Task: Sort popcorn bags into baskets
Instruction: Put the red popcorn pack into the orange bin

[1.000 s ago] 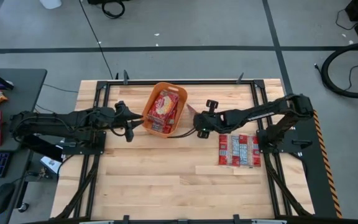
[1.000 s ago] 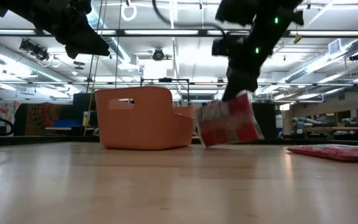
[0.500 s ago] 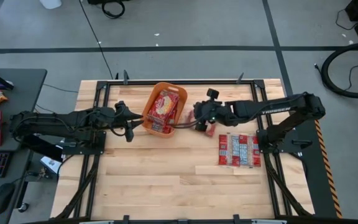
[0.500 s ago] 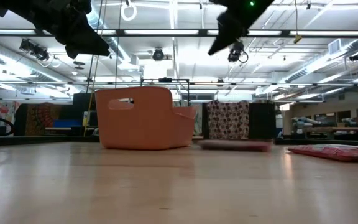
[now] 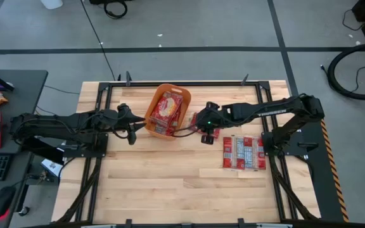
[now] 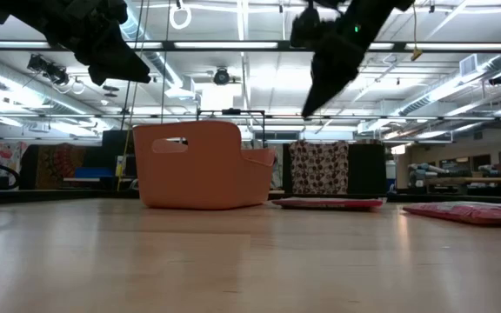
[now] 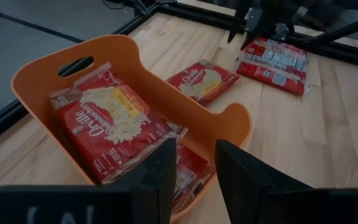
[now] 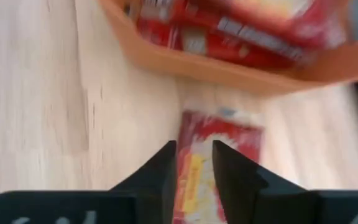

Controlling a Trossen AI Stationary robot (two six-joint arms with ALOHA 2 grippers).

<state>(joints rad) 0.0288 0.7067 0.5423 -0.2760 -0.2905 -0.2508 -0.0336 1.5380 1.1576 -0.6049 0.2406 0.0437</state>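
Red flat popcorn packet (image 6: pixel 327 203) now lies dropped beside orange plastic tub (image 6: pixel 200 165); right end effector (image 5: pixel 206 125), slightly parted, empty, must regrasp.

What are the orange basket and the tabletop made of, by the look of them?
The basket looks like moulded plastic: one even orange, smooth rounded rim, a cut handle slot. The tabletop looks like pale wood in glued strips, with grain lines showing and a light sheen.

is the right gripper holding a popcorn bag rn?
No: the right gripper hangs empty above a popcorn bag lying flat on the table.
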